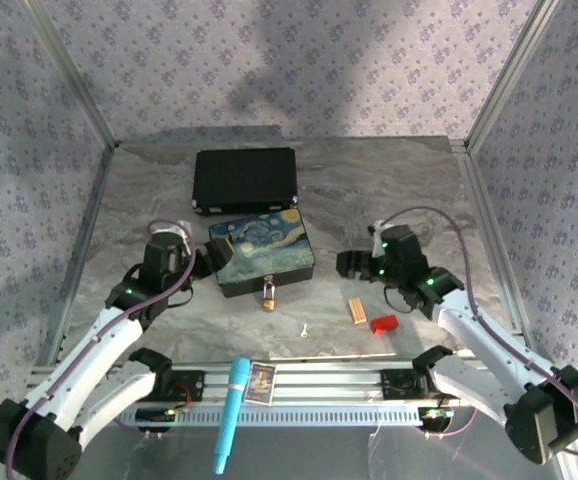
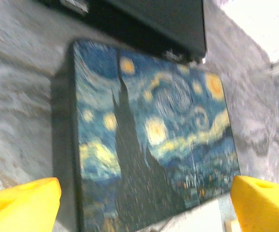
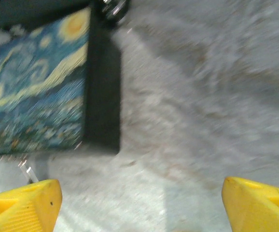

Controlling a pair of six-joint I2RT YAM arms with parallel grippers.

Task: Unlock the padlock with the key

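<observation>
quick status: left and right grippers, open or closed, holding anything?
Left gripper: open, holding nothing.
Right gripper: open, holding nothing.

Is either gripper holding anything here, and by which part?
Nothing is held: the left gripper and right gripper are both open and empty.

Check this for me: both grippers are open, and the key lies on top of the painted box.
Not quite. The top view shows the key lying on the table, nearer the arms than the box, not on it. The left gripper and right gripper are open, as said.
</observation>
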